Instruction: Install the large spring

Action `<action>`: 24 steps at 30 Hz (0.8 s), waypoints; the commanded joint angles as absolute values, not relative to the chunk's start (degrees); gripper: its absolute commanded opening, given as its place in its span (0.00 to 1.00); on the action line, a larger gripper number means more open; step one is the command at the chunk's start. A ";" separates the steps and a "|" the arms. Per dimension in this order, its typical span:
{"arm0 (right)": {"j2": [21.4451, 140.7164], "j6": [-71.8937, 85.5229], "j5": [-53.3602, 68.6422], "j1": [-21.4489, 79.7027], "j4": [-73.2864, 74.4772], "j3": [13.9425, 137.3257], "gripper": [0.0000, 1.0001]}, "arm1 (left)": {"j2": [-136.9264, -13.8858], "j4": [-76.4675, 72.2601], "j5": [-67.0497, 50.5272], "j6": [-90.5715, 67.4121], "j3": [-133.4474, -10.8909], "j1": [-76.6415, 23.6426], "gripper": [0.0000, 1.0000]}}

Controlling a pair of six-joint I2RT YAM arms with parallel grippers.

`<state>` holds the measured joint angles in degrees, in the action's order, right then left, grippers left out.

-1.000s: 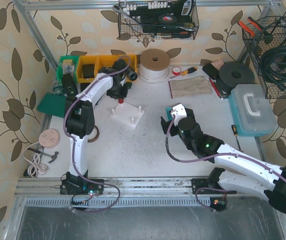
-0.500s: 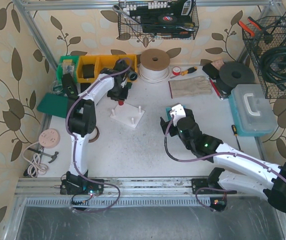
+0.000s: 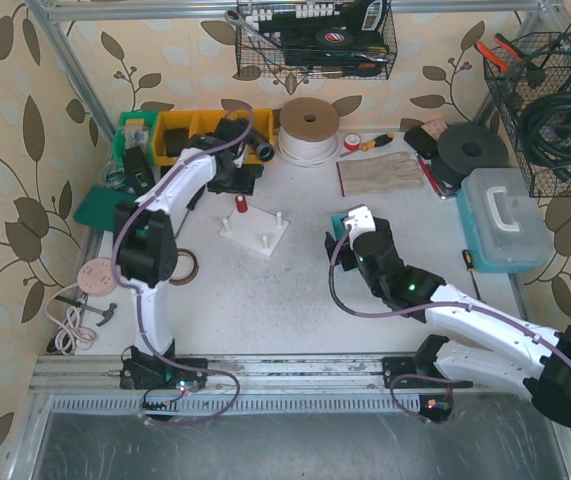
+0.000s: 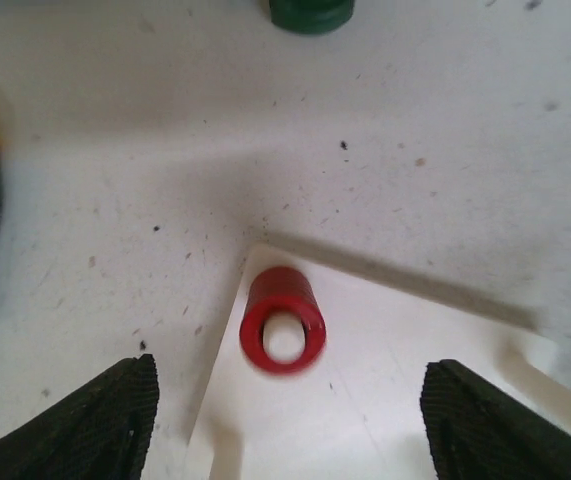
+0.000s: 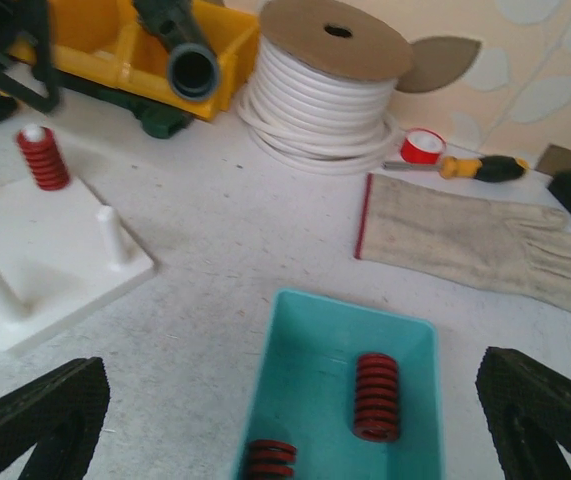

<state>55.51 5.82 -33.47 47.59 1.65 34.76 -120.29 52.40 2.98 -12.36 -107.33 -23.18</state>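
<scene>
The large spring (image 4: 282,320), a red coil, stands upright over the corner peg of the white base plate (image 4: 385,400). In the right wrist view the large spring (image 5: 43,158) has the peg's white tip showing at its top. My left gripper (image 4: 285,430) hovers above it, open, with its fingers (image 4: 95,420) wide on either side and touching nothing. In the top view the left gripper (image 3: 237,186) sits just behind the large spring (image 3: 237,206). My right gripper (image 5: 290,430) is open and empty over the teal tray (image 5: 275,350).
Two more red springs (image 5: 375,395) lie in the teal tray (image 3: 339,221). Three bare pegs (image 5: 111,232) stand on the plate (image 3: 257,232). Behind are a yellow bin (image 3: 185,135), a cable spool (image 3: 308,128), a glove (image 3: 380,172) and a blue toolbox (image 3: 505,220).
My left gripper has opened and let go of the spring, leaving it on the peg, and has drawn back a little. The left elbow has swung left. The right arm has barely moved.
</scene>
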 commanded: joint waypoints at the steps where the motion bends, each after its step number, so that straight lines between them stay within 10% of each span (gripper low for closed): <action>1: 56.77 11.99 -33.80 43.81 7.79 38.77 0.99 | -104.00 43.41 0.33 -13.56 -98.80 -22.98 0.77; 7: 60.44 14.63 -28.71 36.59 16.85 42.50 0.88 | -87.49 26.06 -3.69 -18.01 -78.41 -23.89 0.81; 16: 72.16 13.21 -25.64 31.46 23.36 49.54 0.46 | -72.11 7.07 -5.38 -18.93 -53.38 -29.50 0.82; 24: 83.49 12.71 -23.47 28.12 24.18 55.21 0.43 | -65.64 -3.79 1.97 -14.37 -40.97 -34.64 0.82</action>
